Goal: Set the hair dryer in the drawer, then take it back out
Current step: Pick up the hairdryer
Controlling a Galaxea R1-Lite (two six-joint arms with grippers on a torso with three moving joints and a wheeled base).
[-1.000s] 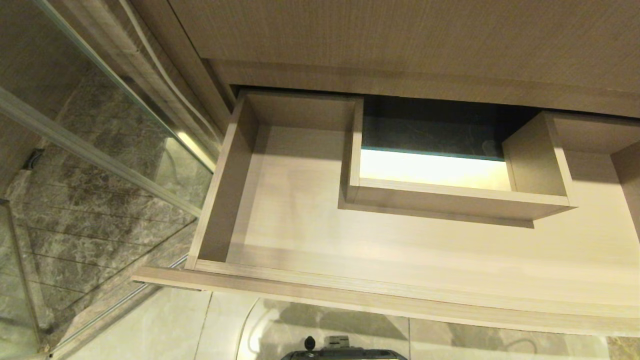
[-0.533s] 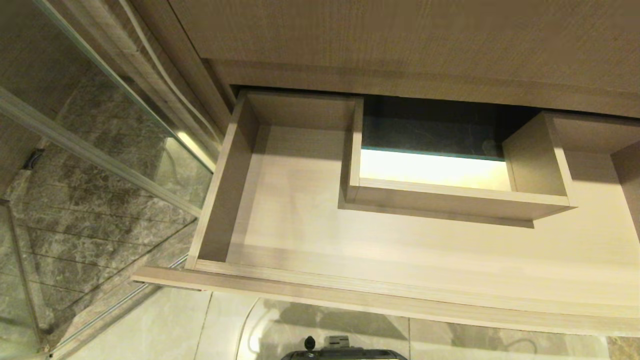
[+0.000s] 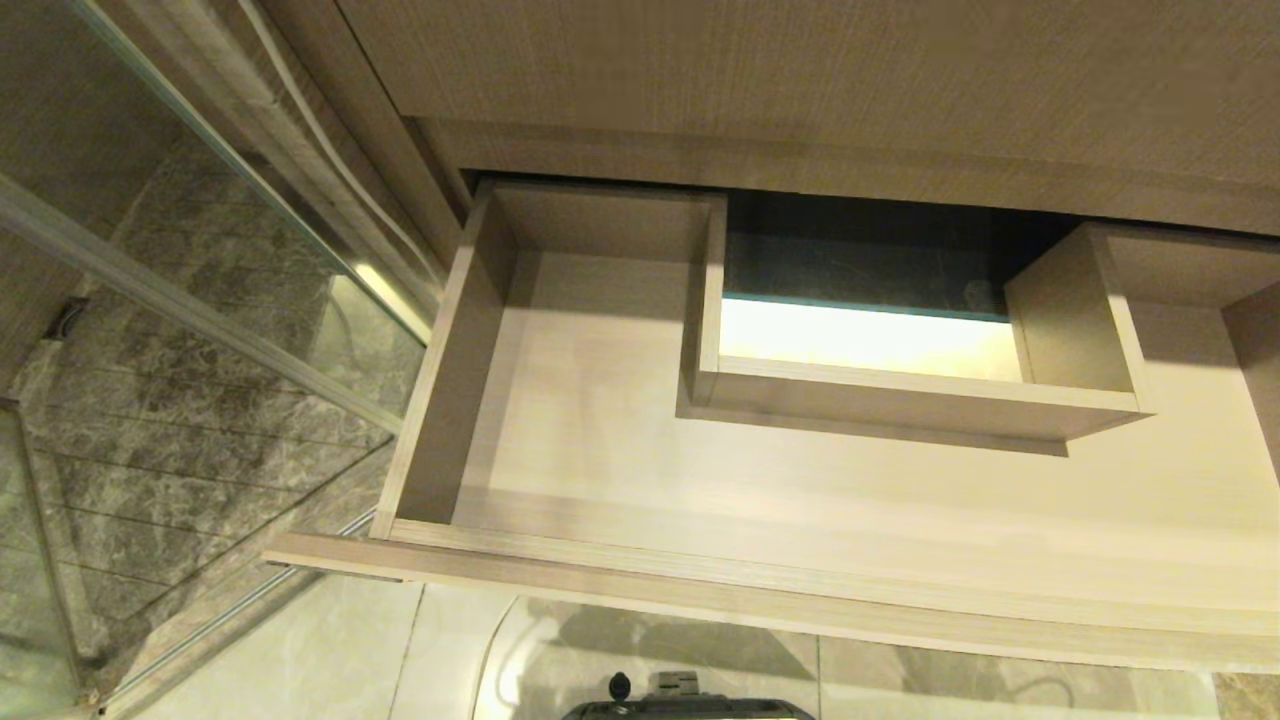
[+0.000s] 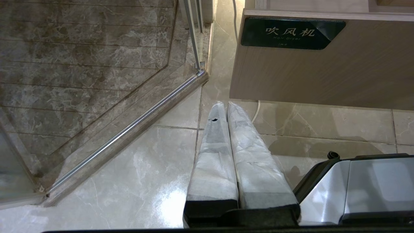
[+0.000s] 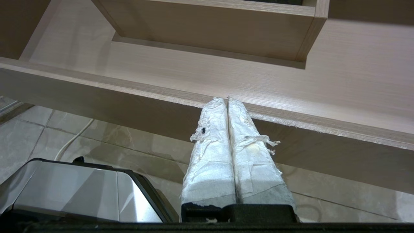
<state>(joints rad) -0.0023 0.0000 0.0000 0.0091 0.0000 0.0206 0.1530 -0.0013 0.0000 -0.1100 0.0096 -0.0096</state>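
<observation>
The drawer (image 3: 700, 585) stands pulled out in the head view, light wood grain, and its floor shows nothing lying on it. Its flat front (image 4: 323, 77) carries a small dark label plate (image 4: 291, 33). The hair dryer is out of view. My left gripper (image 4: 225, 105) hangs shut and holds nothing, low over the floor tiles beside the drawer's front left corner. My right gripper (image 5: 227, 99) is shut too, with nothing in it, its wrapped tips just below the drawer's front rim (image 5: 129, 89). Neither gripper shows in the head view.
A boxed cutout (image 3: 900, 400) rises inside the drawer at the back middle. A glass shower partition (image 3: 200, 310) with a metal floor rail (image 4: 136, 124) stands left of the drawer. A thin white cable (image 4: 257, 111) runs on the floor. My base (image 3: 690, 705) sits below the drawer front.
</observation>
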